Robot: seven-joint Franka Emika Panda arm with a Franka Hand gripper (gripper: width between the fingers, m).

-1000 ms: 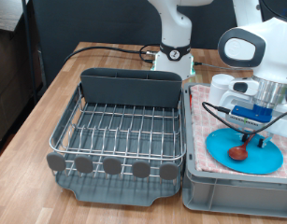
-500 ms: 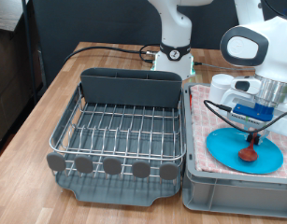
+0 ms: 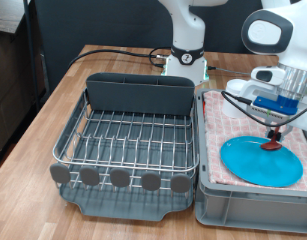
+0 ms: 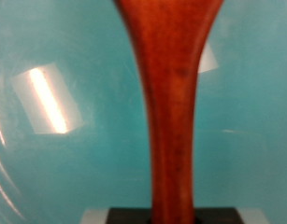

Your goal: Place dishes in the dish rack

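The gripper [image 3: 274, 137] hangs over the grey bin [image 3: 233, 205] on the exterior view's right, its jaws clenched on the handle of the small wooden spoon [image 3: 272, 141], whose bowl dangles just above the light-blue plate [image 3: 255, 165]. The wrist view confirms the hold: the spoon [image 4: 169, 103] runs straight along the fingers with the plate [image 4: 59, 103] filling the background, and the spoon appears lifted clear of it rather than resting. The plate lies flat on the pink checkered cloth [image 3: 221, 125] inside the bin. The dish rack [image 3: 133, 140] stands on the desk [image 3: 63, 85] just beside the bin, towards the exterior view's left, and its wire grid and dark caddy [image 3: 139, 95] hold no dishes, so none of the task is done as yet. A white mug shows in the exterior view, in the bin behind the plate. The step in hand looks like carrying the spoon out of the bin; getting it across calls for enough height to clear the bin's wall and the rack's rim.
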